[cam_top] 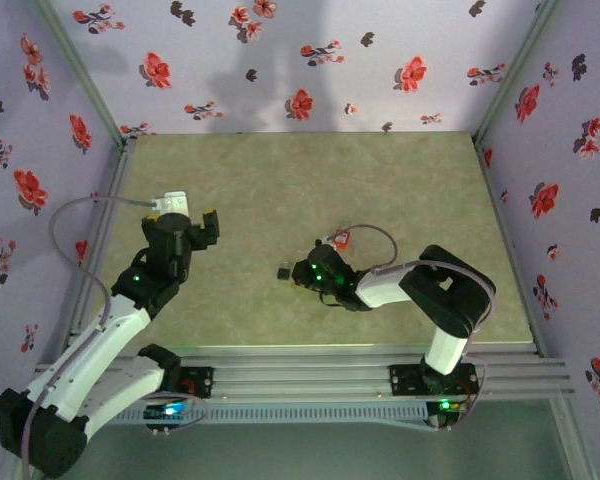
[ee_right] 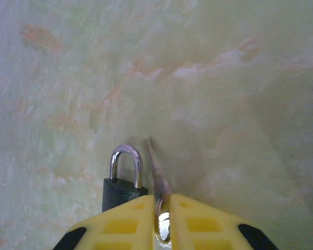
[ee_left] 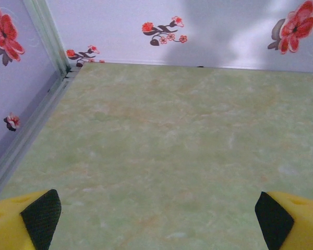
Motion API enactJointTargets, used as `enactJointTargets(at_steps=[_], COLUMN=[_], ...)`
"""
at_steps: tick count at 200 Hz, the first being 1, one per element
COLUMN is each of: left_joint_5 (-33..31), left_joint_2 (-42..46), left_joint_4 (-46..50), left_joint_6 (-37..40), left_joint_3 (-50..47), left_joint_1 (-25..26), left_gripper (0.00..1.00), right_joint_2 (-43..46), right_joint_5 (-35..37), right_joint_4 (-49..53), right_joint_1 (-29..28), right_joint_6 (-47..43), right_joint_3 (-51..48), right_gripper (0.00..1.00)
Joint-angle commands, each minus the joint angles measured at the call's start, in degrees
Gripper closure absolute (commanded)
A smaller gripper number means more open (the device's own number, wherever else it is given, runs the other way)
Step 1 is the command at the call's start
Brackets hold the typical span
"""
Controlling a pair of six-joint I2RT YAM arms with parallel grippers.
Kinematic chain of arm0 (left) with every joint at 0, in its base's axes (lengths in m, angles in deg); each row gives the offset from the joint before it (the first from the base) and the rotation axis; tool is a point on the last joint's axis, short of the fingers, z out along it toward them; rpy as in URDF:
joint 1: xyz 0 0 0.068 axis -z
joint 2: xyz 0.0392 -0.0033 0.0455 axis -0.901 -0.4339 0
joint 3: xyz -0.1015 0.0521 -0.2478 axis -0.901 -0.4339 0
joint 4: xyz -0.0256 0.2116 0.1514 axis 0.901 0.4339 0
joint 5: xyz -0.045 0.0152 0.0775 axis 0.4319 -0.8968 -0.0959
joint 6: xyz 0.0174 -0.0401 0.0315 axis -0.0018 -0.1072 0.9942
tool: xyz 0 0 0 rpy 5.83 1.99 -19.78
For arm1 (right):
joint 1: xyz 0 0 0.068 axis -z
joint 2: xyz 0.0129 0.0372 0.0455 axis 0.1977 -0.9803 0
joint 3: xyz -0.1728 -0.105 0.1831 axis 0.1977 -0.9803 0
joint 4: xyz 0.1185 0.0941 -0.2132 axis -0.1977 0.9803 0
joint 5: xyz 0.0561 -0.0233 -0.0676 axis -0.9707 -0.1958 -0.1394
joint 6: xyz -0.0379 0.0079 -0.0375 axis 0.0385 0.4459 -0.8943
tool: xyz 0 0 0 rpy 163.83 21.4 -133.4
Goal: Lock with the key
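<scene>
Here we see the right gripper [ee_right: 163, 204] closed tight on the key [ee_right: 157, 177], the padlock [ee_right: 120, 191] just left of it near the table's [cam_top: 280, 180] middle; the left gripper [ee_left: 157, 216] gapes wide, holding nothing

One padlock [ee_right: 120, 191], one key [ee_right: 157, 174], one table [cam_top: 280, 190]; two arms, left arm [cam_top: 105, 345] and right arm [cam_top: 442, 298]; two grippers, left gripper [ee_left: 156, 219] and right gripper [ee_right: 164, 211]

The left arm [cam_top: 100, 350] and right arm [cam_top: 390, 288] are white with black joints, looping grey cables [cam_top: 65, 215], green lights [cam_top: 320, 272] and yellow fingers [ee_right: 128, 224] with black pads [ee_left: 41, 216].
</scene>
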Motion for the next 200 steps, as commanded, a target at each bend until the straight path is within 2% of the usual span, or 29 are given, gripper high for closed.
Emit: enactJointTargets(at_steps=[1, 32, 67, 104, 162, 171, 182, 200], left_joint_5=[-3.53, -3.73, -3.73, -3.73, -4.01, -4.06, -4.16, -4.44], left_joint_2=[-0.27, -0.4, -0.35, -0.44, -0.41, -0.4, -0.43, -0.41], left_joint_4=[-3.04, -3.44, -3.75, -3.84, -3.83, -3.79, -3.83, -3.83], left_joint_6=[1.95, 2.59, 3.15, 3.04, 2.36, 2.41, 2.41, 2.37], left_joint_3=[-0.93, -1.17, -1.38, -1.5, -1.81, -1.79, -1.78, -1.81], left_joint_1=[0.38, 0.47, 0.65, 0.73, 0.74, 0.76, 0.75, 0.78], left_gripper=[0.0, 0.0, 0.0, 0.0, 0.0, 0.0, 0.0, 0.0], right_joint_2=[1.28, 2.31, 3.68, 7.3, 15.41, 16.65, 18.21, 20.92], right_joint_5=[-0.38, -0.03, -0.03, 0.95, 4.72, 5.73, 7.23, 9.55], right_joint_4=[2.31, 3.87, 5.77, 11.42, 22.74, 24.87, 27.29, 30.68], right_joint_1=[0.41, 0.36, 0.35, 0.25, -1.14, -1.58, -2.18, -2.85], right_joint_6=[-0.18, -0.75, -1.69, -5.03, -13.97, -15.53, -17.36, -20.05], right_joint_3=[1.36, 1.82, 2.46, 4.43, 9.23, 10.23, 11.34, 12.9], right_gripper=[0.83, 0.78, 0.67, 0.48, 0.26, 0.2, 0.01, 0.01])
